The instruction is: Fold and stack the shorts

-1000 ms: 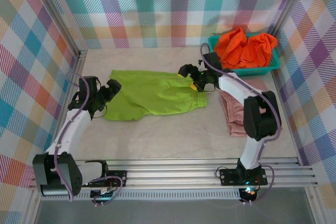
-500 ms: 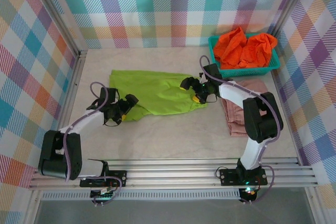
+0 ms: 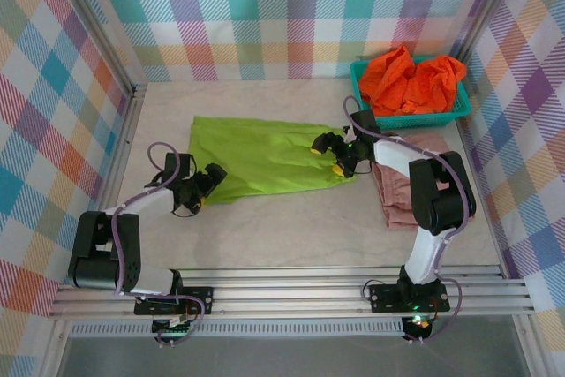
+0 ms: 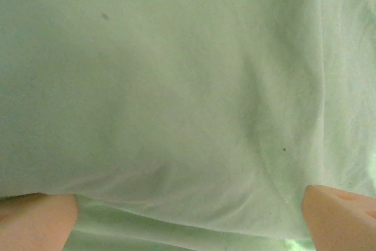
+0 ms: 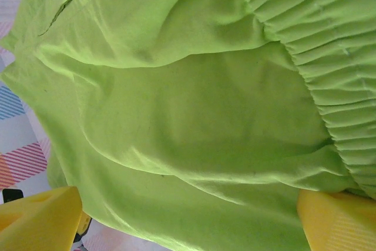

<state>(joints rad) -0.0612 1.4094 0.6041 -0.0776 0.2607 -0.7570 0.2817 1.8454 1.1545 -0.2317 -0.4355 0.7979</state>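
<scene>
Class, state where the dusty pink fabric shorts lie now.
In the top view, the dusty pink fabric shorts lie on the table's right side, just in front of the teal plastic basket, right of the lime green fabric shorts.

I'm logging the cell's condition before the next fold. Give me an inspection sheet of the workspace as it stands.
Surface: beige table covering, lying flat.
Job's things: lime green shorts spread flat mid-table; dusty pink shorts folded at right, partly under the right arm; orange shorts bunched in the teal basket.
Clutter: nothing seen.
Grippers: left gripper open at the green shorts' left end; right gripper open at their waistband end.
Cables: light purple cable loops along each arm.
Surroundings: plaid walls, aluminium frame rails.
</scene>
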